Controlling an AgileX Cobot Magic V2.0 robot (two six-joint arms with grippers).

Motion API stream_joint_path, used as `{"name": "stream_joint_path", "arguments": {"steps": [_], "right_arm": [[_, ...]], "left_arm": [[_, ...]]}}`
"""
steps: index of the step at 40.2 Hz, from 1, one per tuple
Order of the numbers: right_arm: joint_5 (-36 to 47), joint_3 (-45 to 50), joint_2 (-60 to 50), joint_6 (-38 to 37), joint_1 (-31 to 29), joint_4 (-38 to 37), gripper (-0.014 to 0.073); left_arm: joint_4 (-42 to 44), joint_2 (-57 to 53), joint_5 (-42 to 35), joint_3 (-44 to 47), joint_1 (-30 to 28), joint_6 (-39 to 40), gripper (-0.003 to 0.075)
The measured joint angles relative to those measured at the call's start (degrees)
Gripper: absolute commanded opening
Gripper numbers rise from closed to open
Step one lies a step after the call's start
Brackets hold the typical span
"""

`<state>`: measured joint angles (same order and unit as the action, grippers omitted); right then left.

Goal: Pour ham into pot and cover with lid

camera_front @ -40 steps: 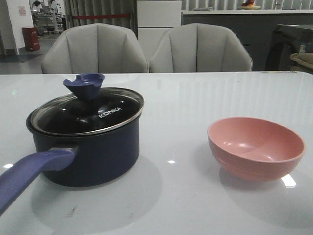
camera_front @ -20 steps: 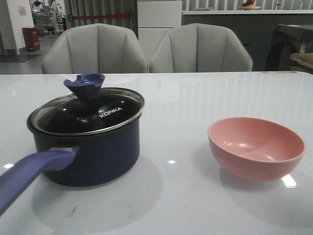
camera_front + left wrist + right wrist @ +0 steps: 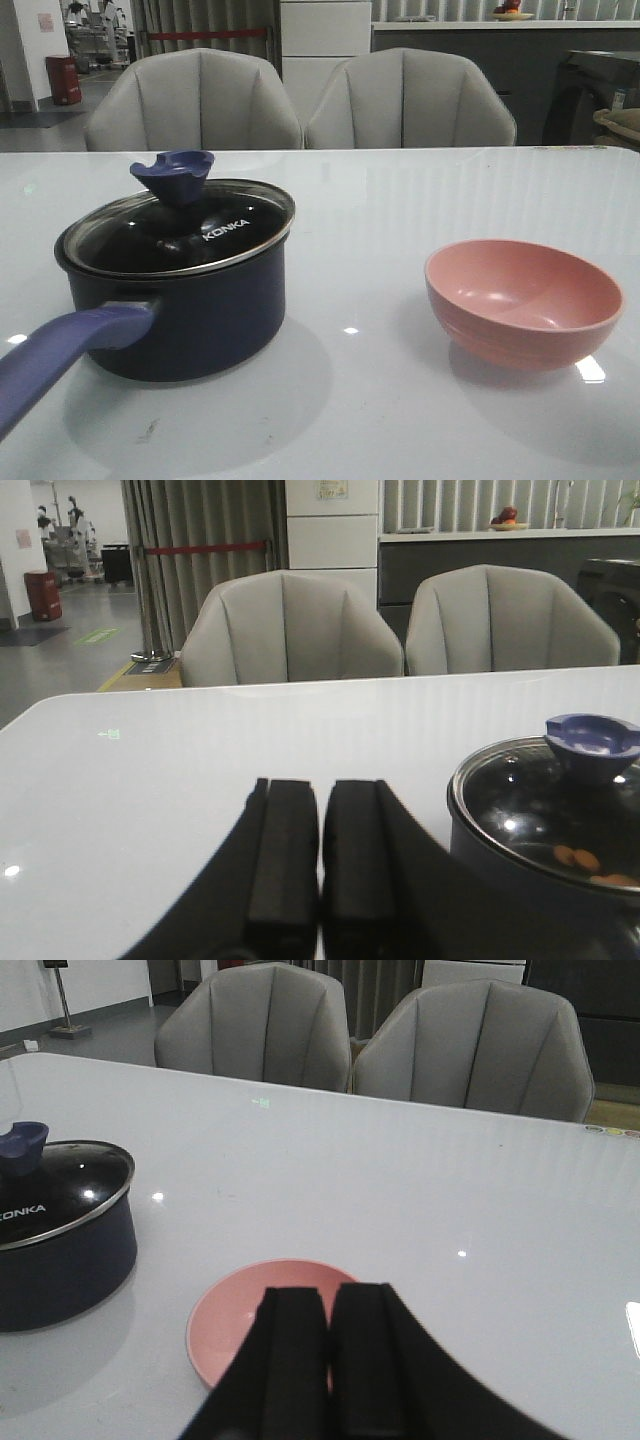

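From the front we see the pot (image 3: pixel 175 300) on the desk (image 3: pixel 400 210) with the lid (image 3: pixel 180 232) seated on it and the pink bowl (image 3: pixel 523 300) well apart, empty.

In the left wrist view our left end effector (image 3: pixel 320 860) is closed on nothing; the ham (image 3: pixel 580 859) shows through the glass, inside the pot. We judge the lid fragile and slick, best held by its knob (image 3: pixel 592 745).

In the right wrist view the right end effector (image 3: pixel 328 1360) is closed and empty above the bowl.

Low frontal view — pot (image 3: pixel 180 300) shared
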<state>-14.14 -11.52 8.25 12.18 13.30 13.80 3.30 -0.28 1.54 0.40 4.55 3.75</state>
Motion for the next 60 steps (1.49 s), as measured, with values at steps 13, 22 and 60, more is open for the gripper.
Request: {"name": "stream_joint_path", "arguments": {"steps": [13, 22, 60], "right_arm": [[0.0, 0.0, 0.0, 0.0, 0.0, 0.0, 0.0161], [0.0, 0.0, 0.0, 0.0, 0.0, 0.0, 0.0161], [0.5, 2.5, -0.2, -1.4, -1.1, -2.1, 0.0161]], "left_arm": [[-0.1, 0.0, -1.9, 0.0, -0.4, 0.0, 0.0121], [-0.2, 0.0, -2.2, 0.0, -0.4, 0.0, 0.0121], [-0.3, 0.0, -2.2, 0.0, -0.4, 0.0, 0.0121]]}}
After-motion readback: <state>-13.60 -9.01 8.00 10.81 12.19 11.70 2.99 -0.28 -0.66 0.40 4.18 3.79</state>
